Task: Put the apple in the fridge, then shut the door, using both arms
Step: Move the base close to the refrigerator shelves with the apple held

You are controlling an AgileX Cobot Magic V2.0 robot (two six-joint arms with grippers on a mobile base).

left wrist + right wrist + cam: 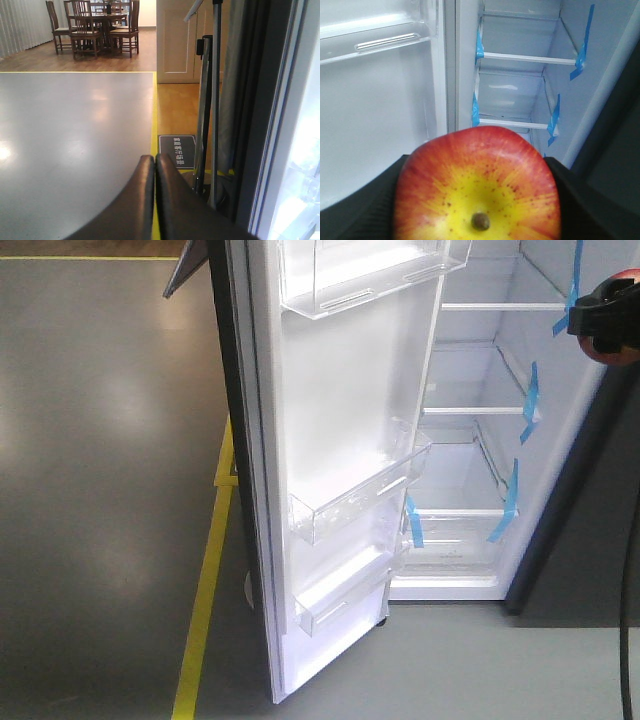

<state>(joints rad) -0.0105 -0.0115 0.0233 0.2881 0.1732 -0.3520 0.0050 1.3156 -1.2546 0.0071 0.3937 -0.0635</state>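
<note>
Writing: we cannot read the floor sign (177,150).
Left hand (154,161): closed, empty.
Right hand (603,312): gripping the apple (477,185) near the fridge (520,95).

A black rectangular floor plate (177,151), just beyond the jaws of the left gripper (154,160), bears white Chinese characters, unreadably small.

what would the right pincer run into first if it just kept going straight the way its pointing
Likely the lower taped shelf inside the fridge: the right pincer, shut on the apple, points into the open compartment near its left side. Depth is unclear.
</note>
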